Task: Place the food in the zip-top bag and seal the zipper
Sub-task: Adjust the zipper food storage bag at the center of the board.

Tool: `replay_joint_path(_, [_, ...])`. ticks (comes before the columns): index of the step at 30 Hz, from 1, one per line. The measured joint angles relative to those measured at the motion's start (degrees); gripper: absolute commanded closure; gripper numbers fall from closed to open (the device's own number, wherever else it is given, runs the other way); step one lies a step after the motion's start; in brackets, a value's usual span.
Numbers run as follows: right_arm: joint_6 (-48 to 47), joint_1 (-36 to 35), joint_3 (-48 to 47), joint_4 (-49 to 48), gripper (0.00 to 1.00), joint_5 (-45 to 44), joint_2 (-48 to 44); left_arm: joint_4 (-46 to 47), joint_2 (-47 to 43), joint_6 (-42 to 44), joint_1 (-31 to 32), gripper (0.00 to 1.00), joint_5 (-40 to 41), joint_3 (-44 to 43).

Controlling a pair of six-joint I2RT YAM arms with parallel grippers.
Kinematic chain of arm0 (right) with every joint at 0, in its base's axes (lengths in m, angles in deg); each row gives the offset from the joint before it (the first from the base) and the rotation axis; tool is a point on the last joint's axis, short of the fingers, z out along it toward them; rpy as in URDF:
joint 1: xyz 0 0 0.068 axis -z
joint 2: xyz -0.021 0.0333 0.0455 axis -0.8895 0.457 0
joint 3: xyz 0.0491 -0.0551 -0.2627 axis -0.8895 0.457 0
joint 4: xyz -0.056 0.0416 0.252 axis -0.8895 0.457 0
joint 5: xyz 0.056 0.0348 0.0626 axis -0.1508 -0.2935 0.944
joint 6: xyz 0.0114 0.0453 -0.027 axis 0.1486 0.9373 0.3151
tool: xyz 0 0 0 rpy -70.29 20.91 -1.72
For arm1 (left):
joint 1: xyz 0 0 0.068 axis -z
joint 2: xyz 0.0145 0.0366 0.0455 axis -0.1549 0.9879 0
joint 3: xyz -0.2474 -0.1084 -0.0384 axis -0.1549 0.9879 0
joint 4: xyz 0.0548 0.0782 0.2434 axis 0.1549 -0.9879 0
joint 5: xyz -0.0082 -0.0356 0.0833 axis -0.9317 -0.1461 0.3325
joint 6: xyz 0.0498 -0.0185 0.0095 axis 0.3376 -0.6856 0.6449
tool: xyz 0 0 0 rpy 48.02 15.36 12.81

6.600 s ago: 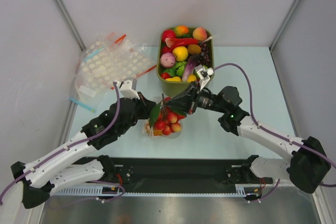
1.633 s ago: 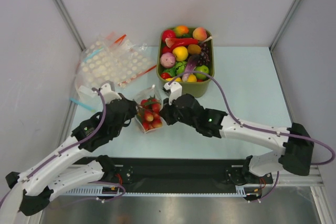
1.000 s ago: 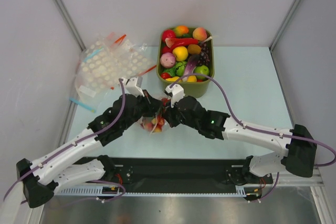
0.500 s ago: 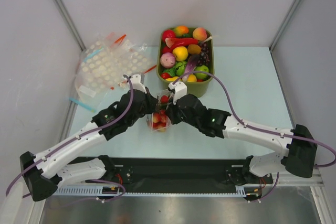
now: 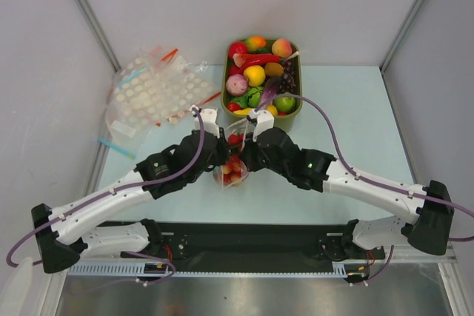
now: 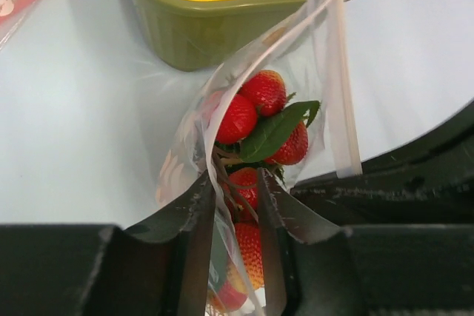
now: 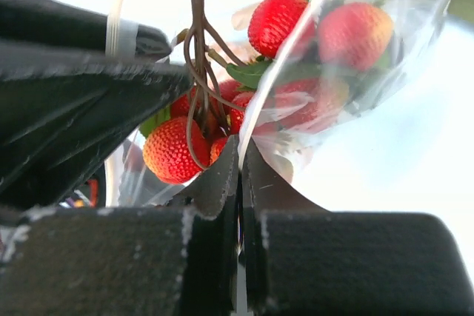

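The clear zip-top bag hangs between my two grippers just in front of the green tub. It holds red strawberries on a stem with a green leaf; they also show in the right wrist view. The pale zipper strip runs down the bag's far side. My left gripper has its jaws narrowly apart around the bag's wall. My right gripper is shut tight on the bag's film. I see no pineapple.
The green tub of toy fruits and vegetables stands just behind the bag. A heap of white-dotted clear bags lies at the back left. Grey walls close in the left, back and right.
Both grippers have moved together slightly to the right. The left one has travelled right. The bag is still between them, its strawberries hanging below.
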Motion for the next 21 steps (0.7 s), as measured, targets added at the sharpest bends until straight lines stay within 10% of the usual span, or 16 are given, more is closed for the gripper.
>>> replay_joint_path(9, [7.61,-0.83,-1.14,2.58,1.0,-4.33,-2.38,4.83,-7.02,5.29,0.42,0.7,-5.84,2.36])
replay_joint_path(21, [12.09,-2.91,-1.64,3.91,1.0,-11.37,-2.56,4.81,-2.67,7.02,0.68,0.26,-9.33,2.34])
